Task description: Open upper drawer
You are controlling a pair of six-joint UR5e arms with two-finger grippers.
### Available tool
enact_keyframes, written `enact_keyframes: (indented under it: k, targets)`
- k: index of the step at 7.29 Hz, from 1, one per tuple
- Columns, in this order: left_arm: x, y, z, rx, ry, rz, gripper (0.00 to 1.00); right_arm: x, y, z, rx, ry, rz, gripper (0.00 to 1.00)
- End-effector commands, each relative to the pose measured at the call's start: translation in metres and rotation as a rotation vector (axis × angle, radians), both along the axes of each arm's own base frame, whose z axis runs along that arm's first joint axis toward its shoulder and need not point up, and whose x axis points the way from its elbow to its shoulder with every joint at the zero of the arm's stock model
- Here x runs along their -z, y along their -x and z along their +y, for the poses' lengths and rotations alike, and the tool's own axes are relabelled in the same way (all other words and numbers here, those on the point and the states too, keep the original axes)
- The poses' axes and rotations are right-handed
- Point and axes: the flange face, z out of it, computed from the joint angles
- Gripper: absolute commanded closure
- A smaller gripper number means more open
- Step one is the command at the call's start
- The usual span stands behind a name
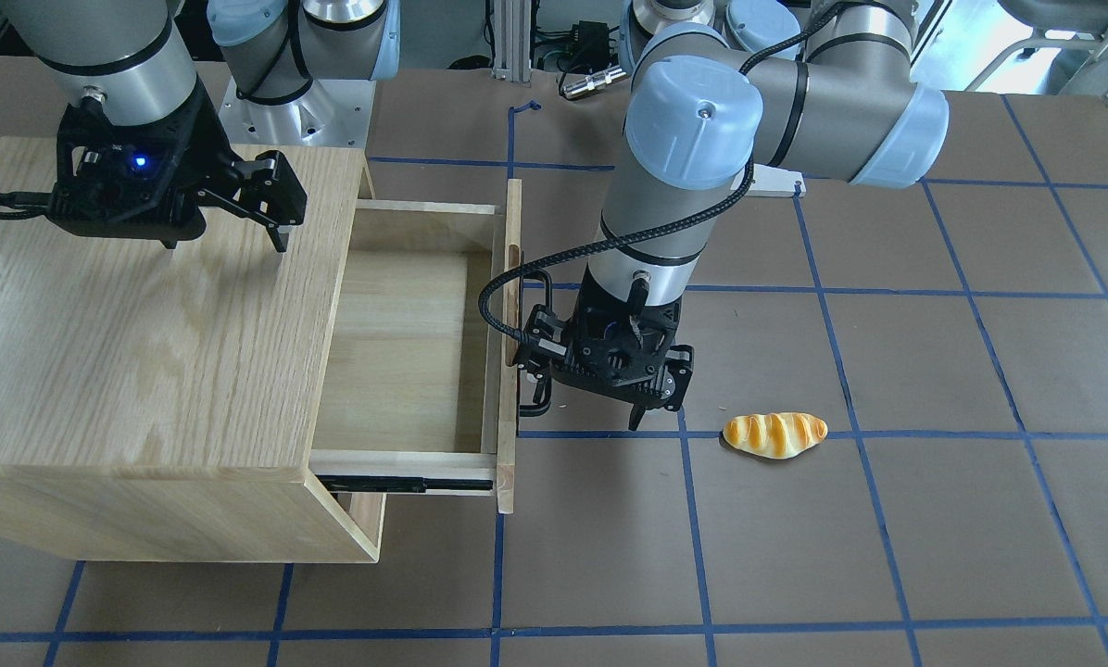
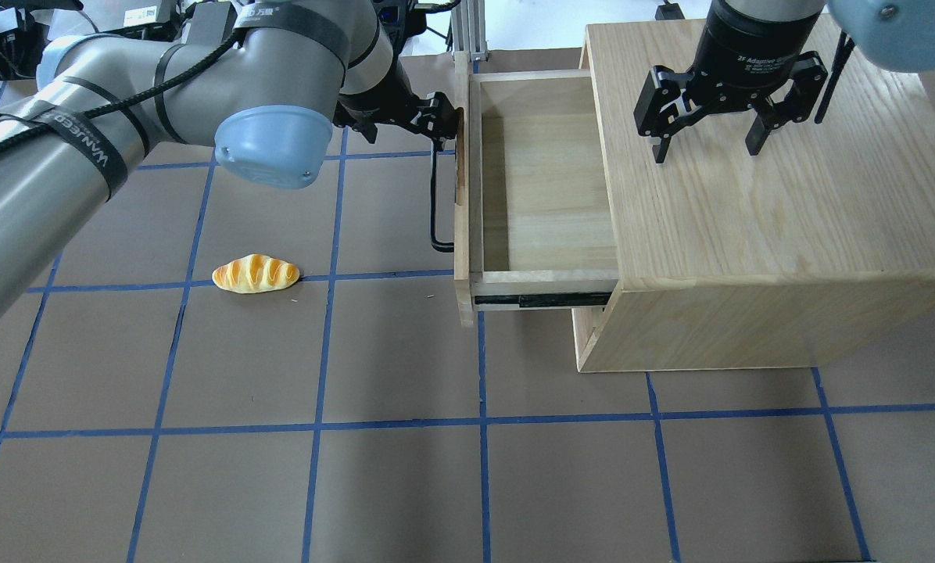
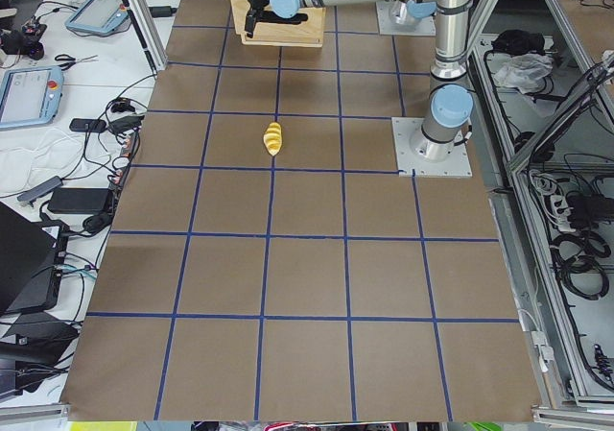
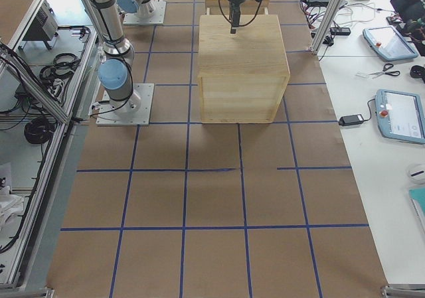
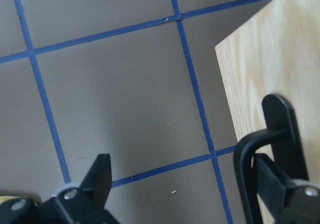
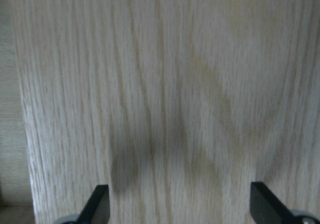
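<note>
The upper drawer (image 1: 406, 343) stands pulled far out of the oak cabinet (image 1: 146, 352), and its pale inside is bare. Its front panel (image 2: 461, 195) carries the long black bar handle (image 2: 434, 195). My left gripper (image 1: 584, 398) is open at the handle. In the left wrist view the handle (image 5: 245, 179) lies just inside one finger, and the other finger (image 5: 100, 171) is far off. My right gripper (image 2: 706, 148) is open and empty just above the cabinet top (image 6: 165, 84).
A toy bread roll (image 1: 774, 434) lies on the brown mat away from the drawer front, and it also shows in the overhead view (image 2: 255, 274). The cabinet's lower front (image 2: 592, 336) sits under the drawer. Blue tape lines grid the table.
</note>
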Motion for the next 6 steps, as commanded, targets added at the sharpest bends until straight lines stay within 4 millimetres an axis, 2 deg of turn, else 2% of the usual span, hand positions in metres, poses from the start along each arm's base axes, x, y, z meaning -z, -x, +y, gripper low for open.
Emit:
enact_keyframes:
  k: [1, 3, 5, 6]
  targets:
    - [-0.015, -0.007, 0.012, -0.008, -0.03, -0.012, 0.0, 0.0, 0.0, 0.0, 0.0, 0.001, 0.0, 0.0]
    - [-0.053, -0.033, 0.028, -0.054, -0.06, -0.041, 0.0, 0.0, 0.0, 0.0, -0.002, 0.001, 0.0, 0.0]
    - [-0.095, -0.083, 0.044, -0.2, -0.139, -0.067, 0.0, 0.0, 0.0, 0.0, 0.0, -0.001, 0.0, 0.0]
    - [-0.102, -0.115, 0.051, -0.256, -0.171, -0.077, 0.0, 0.0, 0.0, 0.0, -0.002, 0.001, 0.0, 0.0]
